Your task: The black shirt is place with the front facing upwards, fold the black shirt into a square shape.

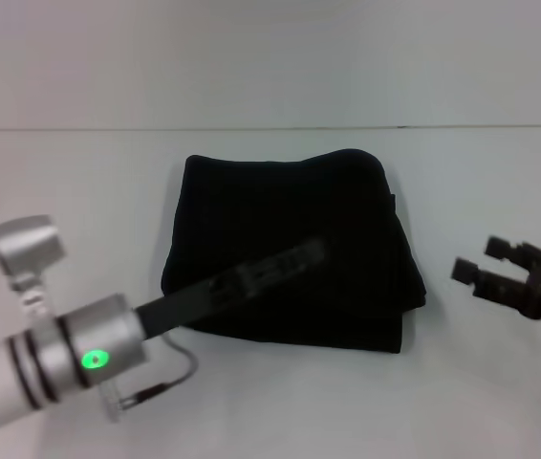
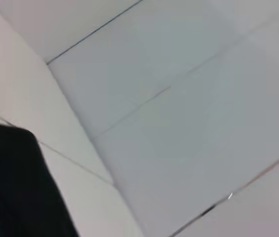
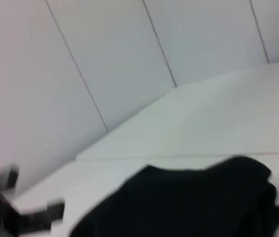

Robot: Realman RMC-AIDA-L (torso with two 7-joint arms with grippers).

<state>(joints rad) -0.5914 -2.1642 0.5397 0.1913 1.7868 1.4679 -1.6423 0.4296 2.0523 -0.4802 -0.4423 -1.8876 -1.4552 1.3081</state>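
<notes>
The black shirt (image 1: 290,239) lies folded into a thick, roughly square bundle in the middle of the white table; no lettering shows. My left gripper (image 1: 311,254) reaches in from the lower left and hangs over the bundle's near half, black against the black cloth. My right gripper (image 1: 482,260) hovers just off the shirt's right edge, open and holding nothing. The right wrist view shows the folded shirt (image 3: 189,202) lying on the table. A black edge of the shirt (image 2: 11,187) fills one corner of the left wrist view.
The white table (image 1: 79,191) extends on all sides of the shirt, and its far edge meets a pale panelled wall (image 1: 270,57). A thin cable (image 1: 170,378) loops off the left wrist near the table's front.
</notes>
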